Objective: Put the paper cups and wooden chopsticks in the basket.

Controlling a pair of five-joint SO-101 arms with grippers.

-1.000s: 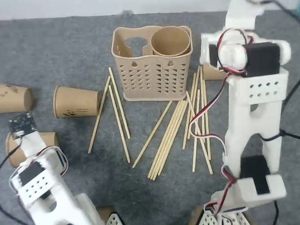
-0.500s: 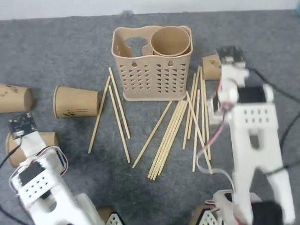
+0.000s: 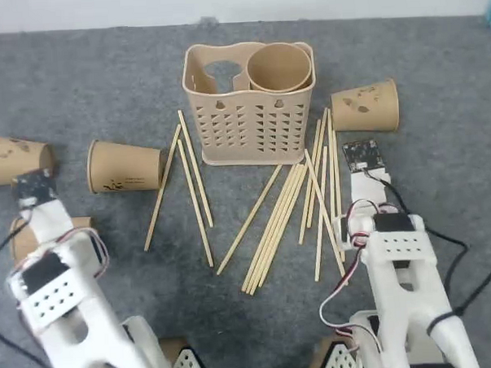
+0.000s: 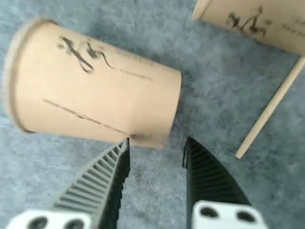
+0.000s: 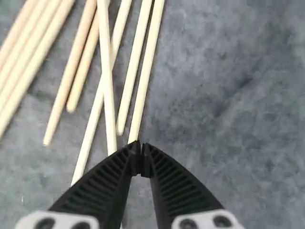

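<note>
Now left hand spread at toppled cup, right hand closed over chopsticks

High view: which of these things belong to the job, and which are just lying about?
Job: basket; the cup standing in it; loose paper cups; wooden chopsticks.
Not part of it: grey carpet; pale wall behind.

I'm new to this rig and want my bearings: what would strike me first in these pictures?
A beige perforated plastic basket stands mid-table with one brown paper cup upright inside. Pale wooden chopsticks lie scattered before it on the grey mat, with more cups tipped over on either side. The left gripper is open at a tipped cup; the right gripper is shut above chopstick ends.
</note>
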